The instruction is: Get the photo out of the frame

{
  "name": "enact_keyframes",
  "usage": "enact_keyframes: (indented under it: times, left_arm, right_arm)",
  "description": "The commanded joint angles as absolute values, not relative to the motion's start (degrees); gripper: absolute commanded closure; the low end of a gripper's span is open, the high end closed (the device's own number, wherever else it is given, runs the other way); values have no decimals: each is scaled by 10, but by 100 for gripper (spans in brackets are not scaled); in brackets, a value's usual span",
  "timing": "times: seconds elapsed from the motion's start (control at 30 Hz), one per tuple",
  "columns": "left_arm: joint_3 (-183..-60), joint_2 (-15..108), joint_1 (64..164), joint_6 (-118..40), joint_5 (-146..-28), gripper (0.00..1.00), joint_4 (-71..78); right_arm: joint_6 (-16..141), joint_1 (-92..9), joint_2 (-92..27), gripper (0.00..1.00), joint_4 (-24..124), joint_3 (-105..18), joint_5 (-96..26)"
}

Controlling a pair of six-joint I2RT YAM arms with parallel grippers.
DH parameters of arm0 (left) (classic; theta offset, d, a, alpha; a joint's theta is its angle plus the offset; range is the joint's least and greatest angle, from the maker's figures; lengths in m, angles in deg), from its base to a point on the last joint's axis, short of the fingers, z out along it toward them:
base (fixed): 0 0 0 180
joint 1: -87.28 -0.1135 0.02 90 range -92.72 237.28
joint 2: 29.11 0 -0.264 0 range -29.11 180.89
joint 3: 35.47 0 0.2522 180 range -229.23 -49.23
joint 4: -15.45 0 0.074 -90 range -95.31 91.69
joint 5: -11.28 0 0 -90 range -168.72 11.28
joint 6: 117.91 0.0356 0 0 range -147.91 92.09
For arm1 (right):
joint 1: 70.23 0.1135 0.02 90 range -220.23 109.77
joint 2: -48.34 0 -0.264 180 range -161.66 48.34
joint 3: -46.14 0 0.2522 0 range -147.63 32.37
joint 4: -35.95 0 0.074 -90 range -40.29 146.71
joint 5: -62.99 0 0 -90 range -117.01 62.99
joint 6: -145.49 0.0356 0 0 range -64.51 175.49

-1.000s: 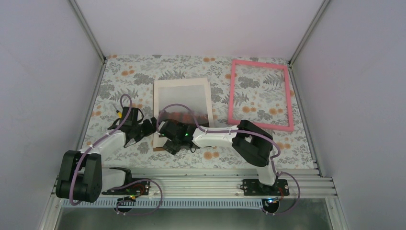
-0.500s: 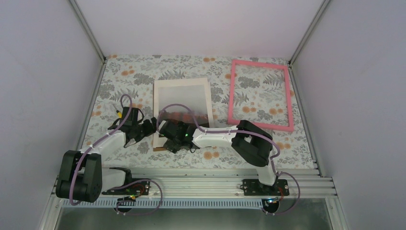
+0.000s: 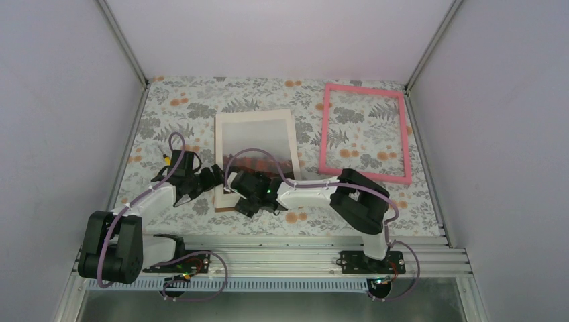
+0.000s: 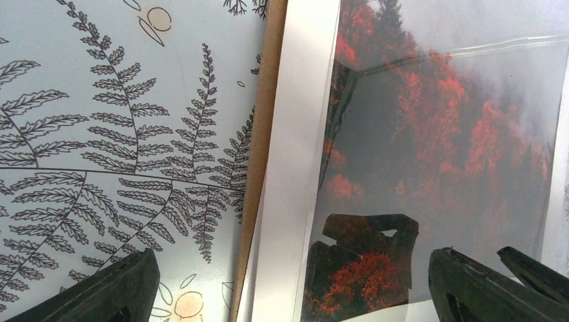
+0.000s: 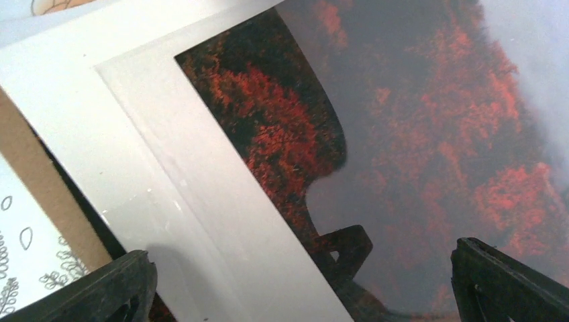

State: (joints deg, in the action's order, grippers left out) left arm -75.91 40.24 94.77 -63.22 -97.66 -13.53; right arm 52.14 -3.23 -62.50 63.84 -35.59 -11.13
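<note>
The photo (image 3: 257,144), with red-orange trees below a pale misty sky, lies flat in a cream mat board (image 3: 221,127) on a brown backing board (image 3: 219,202) at mid table. The empty pink frame (image 3: 364,179) lies apart at the right. My left gripper (image 3: 213,178) is open at the stack's lower left edge. In its wrist view, its gripper (image 4: 292,298) spans the mat (image 4: 298,168) and the photo (image 4: 443,134). My right gripper (image 3: 237,193) is open just above the photo's lower left corner (image 5: 416,134). Its fingertips (image 5: 100,288) straddle the mat (image 5: 168,168). The photo's surface is glossy and reflects the grippers.
The floral tablecloth (image 3: 181,107) covers the table. Grey walls with metal posts close in the left, back and right. The backing board sticks out past the mat at the left (image 4: 265,134) and near side (image 5: 40,181). The metal rail (image 3: 268,258) runs along the near edge.
My right arm has shifted a little to the right and nearer, its gripper still over the photo's lower left corner. The left arm, the stack and the pink frame have not moved.
</note>
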Motion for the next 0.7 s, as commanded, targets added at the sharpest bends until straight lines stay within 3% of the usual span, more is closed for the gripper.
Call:
enact_keyframes:
  times: [0.0, 0.67]
  left_arm:
    - [-751, 401, 945, -629, -989, 0, -141]
    - [-752, 382, 945, -626, -996, 0, -158]
  right_arm:
    - [497, -32, -613, 0, 629, -340, -123]
    - [502, -61, -608, 0, 629, -323, -48]
